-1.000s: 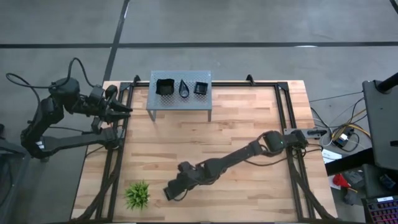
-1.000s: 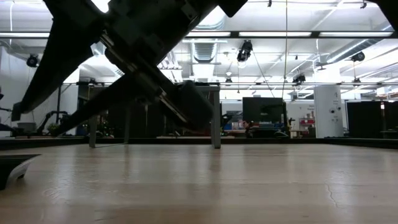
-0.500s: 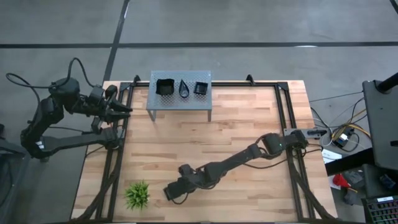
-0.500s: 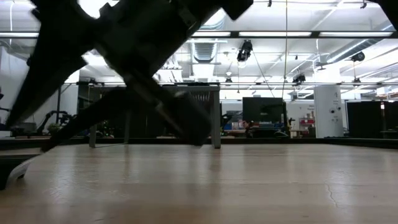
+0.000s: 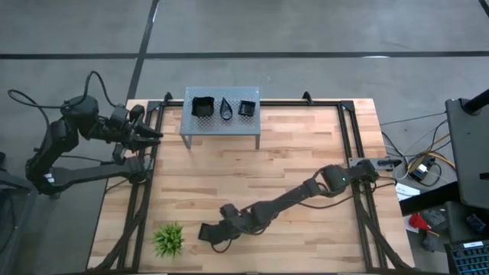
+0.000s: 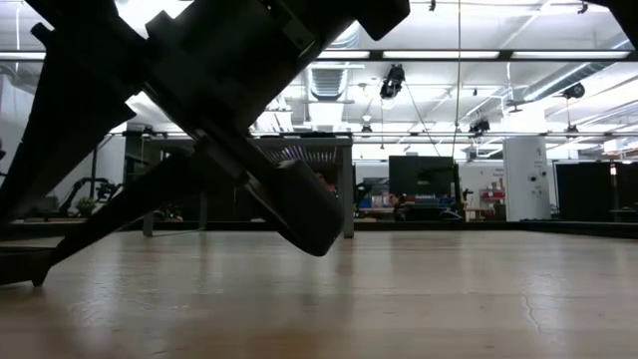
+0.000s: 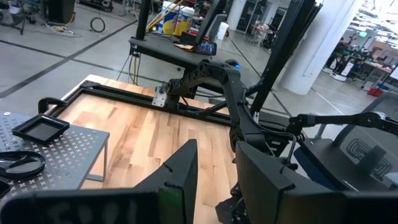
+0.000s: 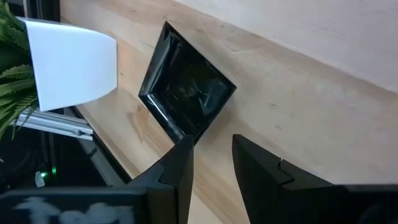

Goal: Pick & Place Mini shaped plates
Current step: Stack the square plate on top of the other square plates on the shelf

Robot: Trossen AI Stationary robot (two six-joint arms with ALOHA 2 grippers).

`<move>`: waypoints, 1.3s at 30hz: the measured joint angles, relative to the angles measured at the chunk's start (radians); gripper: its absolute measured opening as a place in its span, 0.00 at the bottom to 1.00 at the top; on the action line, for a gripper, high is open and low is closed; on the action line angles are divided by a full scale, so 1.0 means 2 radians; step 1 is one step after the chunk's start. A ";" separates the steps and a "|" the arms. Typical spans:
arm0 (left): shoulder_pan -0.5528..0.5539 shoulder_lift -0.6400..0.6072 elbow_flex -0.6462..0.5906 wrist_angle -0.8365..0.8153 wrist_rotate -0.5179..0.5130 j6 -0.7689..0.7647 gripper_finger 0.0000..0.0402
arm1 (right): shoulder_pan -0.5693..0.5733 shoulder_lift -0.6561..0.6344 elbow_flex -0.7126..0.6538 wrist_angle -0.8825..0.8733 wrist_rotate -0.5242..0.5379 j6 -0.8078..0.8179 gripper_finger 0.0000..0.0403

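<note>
Black square plate (image 8: 186, 93) lies flat on the tabletop (image 5: 306, 153) near its front edge, beside the plant (image 5: 169, 240), just ahead of the right gripper (image 8: 210, 163). Fingers apart, one at plate's near corner, nothing held. Left gripper (image 5: 150, 136) far off.

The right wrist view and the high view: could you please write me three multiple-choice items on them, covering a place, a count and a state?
1. Where does the black square dish on the wooden table lie?
A) beside the white-potted green plant
B) at the table's middle
C) on the floor

2. How many black glossy dishes sit on the grey perforated metal stand?
A) one
B) three
C) five

3. How do the right gripper's jaws stand?
A) shut on the plant
B) shut on the dish
C) open, empty

Answers: A, the white pot shows right by it; B, two square and one teardrop-shaped; C, bare wood shows between them.
</note>
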 joint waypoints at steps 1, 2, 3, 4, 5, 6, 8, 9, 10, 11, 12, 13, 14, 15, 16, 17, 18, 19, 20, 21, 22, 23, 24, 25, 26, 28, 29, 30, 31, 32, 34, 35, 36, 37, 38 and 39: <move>0.000 0.000 0.000 0.000 0.000 0.000 0.26 | 0.000 0.000 0.000 0.000 0.000 0.005 0.27; 0.000 0.000 0.000 0.000 0.000 0.000 0.26 | 0.000 0.000 0.000 0.000 0.000 0.008 0.27; 0.000 0.000 0.000 0.000 0.000 0.000 0.26 | 0.000 0.000 0.000 0.000 0.000 0.009 0.27; 0.000 0.000 0.000 0.000 0.000 0.000 0.26 | 0.000 0.000 0.000 0.000 0.001 0.010 0.27; 0.000 0.000 0.000 0.000 0.000 0.000 0.26 | 0.000 0.000 0.000 0.000 0.001 0.010 0.27; 0.000 0.000 0.000 0.000 0.000 0.001 0.26 | -0.001 0.000 0.000 0.000 0.002 0.010 0.27; 0.000 0.000 0.000 0.000 0.000 0.002 0.26 | -0.004 0.000 0.000 0.000 0.002 0.010 0.27; 0.000 0.000 0.000 0.000 0.000 0.002 0.26 | -0.006 0.000 0.000 0.000 0.003 0.010 0.27; 0.000 0.000 0.000 0.000 0.000 0.002 0.26 | -0.007 0.000 0.000 0.000 0.003 0.009 0.27; 0.000 0.000 0.000 0.000 0.000 0.002 0.26 | -0.008 0.002 0.000 0.001 0.004 0.010 0.27; 0.000 0.001 0.000 -0.001 0.000 0.002 0.26 | -0.009 0.005 0.000 0.005 0.005 0.014 0.27; 0.000 0.001 0.000 -0.003 0.000 0.002 0.26 | -0.010 0.008 0.000 0.008 0.005 0.021 0.27; 0.000 0.001 0.000 -0.006 0.000 0.002 0.26 | -0.010 0.013 0.000 0.015 0.005 0.025 0.27; 0.000 0.001 0.000 -0.008 0.000 0.002 0.26 | -0.010 0.016 -0.001 0.024 0.007 0.026 0.27; 0.000 0.000 0.000 -0.009 0.000 0.001 0.26 | -0.009 0.017 -0.001 0.027 0.006 0.029 0.27; 0.000 0.000 0.000 -0.010 0.000 0.000 0.26 | -0.009 0.018 0.001 0.030 0.005 0.032 0.27; 0.000 0.000 0.000 -0.014 0.000 0.000 0.26 | -0.009 0.019 0.001 0.029 0.005 0.033 0.27; 0.000 0.000 0.000 -0.017 0.000 0.000 0.26 | -0.009 0.020 0.001 0.028 0.006 0.033 0.27; 0.000 -0.001 0.000 -0.018 0.000 0.000 0.26 | -0.009 0.020 0.001 0.029 0.005 0.033 0.27; 0.000 -0.001 0.000 -0.018 0.000 0.001 0.26 | -0.009 0.020 0.001 0.029 0.005 0.033 0.27; 0.000 -0.001 0.000 -0.018 0.000 0.002 0.26 | -0.009 0.020 0.001 0.028 0.005 0.034 0.27; 0.000 0.000 0.000 -0.018 0.000 0.002 0.26 | -0.009 0.020 0.001 0.028 0.004 0.036 0.26; 0.000 -0.001 0.000 -0.018 0.000 0.002 0.26 | -0.009 0.020 0.001 0.028 0.004 0.037 0.26; 0.000 -0.001 0.000 -0.018 0.000 0.002 0.26 | -0.009 0.020 0.001 0.028 0.004 0.037 0.25; 0.000 -0.001 0.000 -0.018 0.000 0.002 0.26 | -0.009 0.020 0.001 0.027 0.004 0.037 0.23; 0.000 0.000 0.000 -0.018 0.000 0.003 0.26 | -0.009 0.020 0.001 0.027 0.001 0.037 0.19; 0.000 -0.001 0.000 -0.018 0.000 0.003 0.26 | -0.009 0.020 0.001 0.027 0.000 0.036 0.16; 0.000 -0.001 0.000 -0.018 0.000 0.003 0.26 | -0.010 0.020 0.001 0.027 0.000 0.035 0.13; 0.000 0.000 0.000 -0.018 0.000 0.003 0.26 | -0.011 0.020 0.001 0.027 -0.002 0.034 0.10; 0.000 -0.001 0.000 -0.018 0.000 0.003 0.26 | -0.012 0.020 0.001 0.027 -0.005 0.033 0.06; 0.000 0.000 0.000 -0.018 0.000 0.003 0.26 | -0.015 0.020 0.001 0.028 -0.012 0.033 0.03; 0.000 0.000 0.000 -0.018 0.000 0.003 0.26 | -0.018 0.020 0.001 0.028 -0.018 0.033 0.03; 0.000 0.000 0.000 -0.018 0.000 0.003 0.26 | -0.020 0.020 0.001 0.029 -0.025 0.032 0.03; 0.000 0.000 0.000 -0.018 0.000 0.003 0.26 | -0.023 0.020 0.000 0.031 -0.034 0.026 0.02; 0.000 0.000 0.000 -0.018 0.000 0.003 0.26 | -0.026 0.020 0.000 0.034 -0.042 0.022 0.02; 0.000 0.000 0.000 -0.018 0.000 0.003 0.26 | -0.030 0.020 0.000 0.036 -0.053 0.019 0.02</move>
